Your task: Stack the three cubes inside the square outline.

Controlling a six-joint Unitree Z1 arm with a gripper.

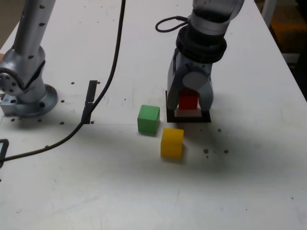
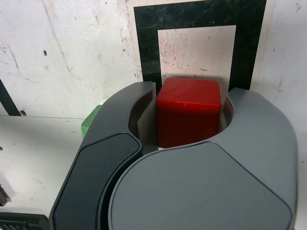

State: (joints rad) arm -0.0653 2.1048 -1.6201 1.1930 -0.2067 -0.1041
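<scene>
- While clamped on the red cube point(image 2: 188, 112) from both sides, gripper point(image 1: 190, 106) hangs low over the square outline point(image 1: 170, 116), jaws snug against the cube's two flanks in the wrist view.
- Cannot tell from either view whether the red cube touches the white middle yet or floats just above it.
- Could land skewed if released while tilted or above the surface; would then bounce or sit across the black tape, spoiling the base of the stack.
- In the wrist view, sits toward one edge of the outline rather than dead centre; could end partly on the tape if let go now.
- Could drag the cube out of the frame if the jaws open unevenly or lift before fully parting.
- Green cube point(image 1: 148, 118) lies just outside the outline, to the exterior view's left of it, close to one jaw; might get nudged by a wide opening.
- Yellow cube point(image 1: 172, 142) rests nearer the camera, just beside the green one, apart from the outline; less at risk.
- As for containers: none on the table point(image 1: 249, 182); only the outline serves as a target, holding nothing but the gripped red cube over it.
- Black cable point(image 1: 111, 76) runs well to the left, clear of the work.
</scene>
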